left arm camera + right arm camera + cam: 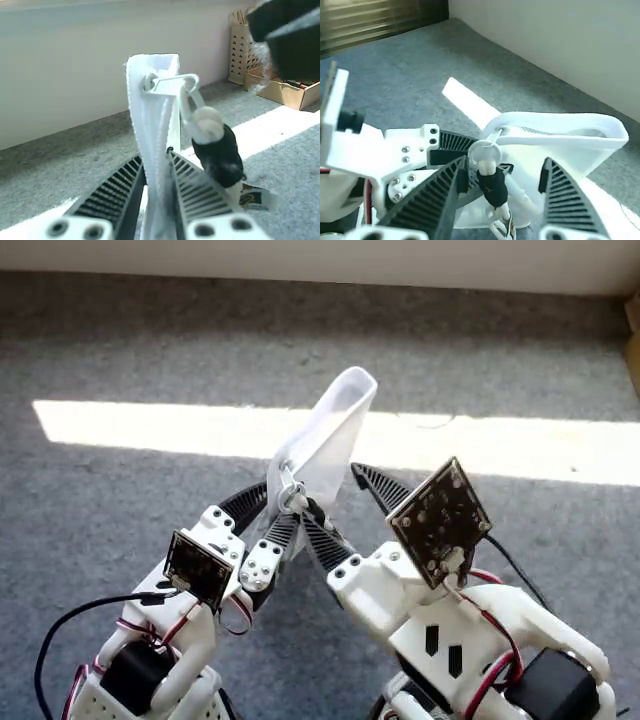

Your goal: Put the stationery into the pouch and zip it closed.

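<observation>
The left end effector [156, 160] is clamped shut on the end of a white, translucent soft pouch [150, 100], both ribbed jaws pressed flat against the woven zip tape. It holds that end upright, off the grey carpet [120, 350]. The silver metal zip slider [165, 82] sits at the top of the gripped end. From it hangs a pull charm of a white bead and a black fluffy ball [217, 155].

The right end effector [505, 162] stands wide open and holds nothing. Its jaws are on either side of the charm and the near corner of the pouch, close to the left end effector.

Beyond both, the pouch stretches away over a strip of sunlight [150, 425] on the carpet. Its mouth looks open, though what lies inside is hard to make out through the wall.

The pouch should be light and floppy and likely to buckle if pushed, so the stiffer zip tape is the sound place to grip. The charm is soft and swings, so the firmer hold is probably near the bead or the metal tab.
</observation>
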`<state>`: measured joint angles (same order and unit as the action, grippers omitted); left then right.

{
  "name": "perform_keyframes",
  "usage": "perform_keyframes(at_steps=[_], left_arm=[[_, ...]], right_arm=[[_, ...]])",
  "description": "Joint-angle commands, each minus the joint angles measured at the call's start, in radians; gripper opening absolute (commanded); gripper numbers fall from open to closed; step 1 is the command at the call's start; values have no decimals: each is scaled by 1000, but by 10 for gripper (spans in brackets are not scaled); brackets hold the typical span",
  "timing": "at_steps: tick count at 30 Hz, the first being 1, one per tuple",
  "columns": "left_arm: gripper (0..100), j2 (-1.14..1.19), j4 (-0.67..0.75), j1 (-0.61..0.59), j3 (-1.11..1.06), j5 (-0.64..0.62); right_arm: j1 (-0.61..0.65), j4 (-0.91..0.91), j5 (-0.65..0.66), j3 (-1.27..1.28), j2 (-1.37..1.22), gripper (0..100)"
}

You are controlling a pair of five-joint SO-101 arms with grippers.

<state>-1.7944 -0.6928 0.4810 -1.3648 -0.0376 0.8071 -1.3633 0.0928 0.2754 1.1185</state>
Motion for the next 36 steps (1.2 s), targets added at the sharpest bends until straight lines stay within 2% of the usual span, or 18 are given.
perform_keyframes(at_steps=[1, 14, 19, 23, 32, 36], left_arm=[[5, -13, -5, -12, 62, 2], [5, -13, -6, -12, 54, 2], [5, -13, -5, -12, 47, 2], [5, -13, -5, -12, 47, 2], [5, -13, -6, -12, 47, 2], [5, -13, -9, -12, 45, 2]], right_arm=[[47, 2, -2, 38, -33, 220], [45, 168, 3, 162, -84, 209], [44, 162, 97, 163, -74, 64], [-2, 163, 98, 156, -38, 12], [-50, 254, 92, 154, 70, 6], [-122, 334, 55, 159, 70, 6]])
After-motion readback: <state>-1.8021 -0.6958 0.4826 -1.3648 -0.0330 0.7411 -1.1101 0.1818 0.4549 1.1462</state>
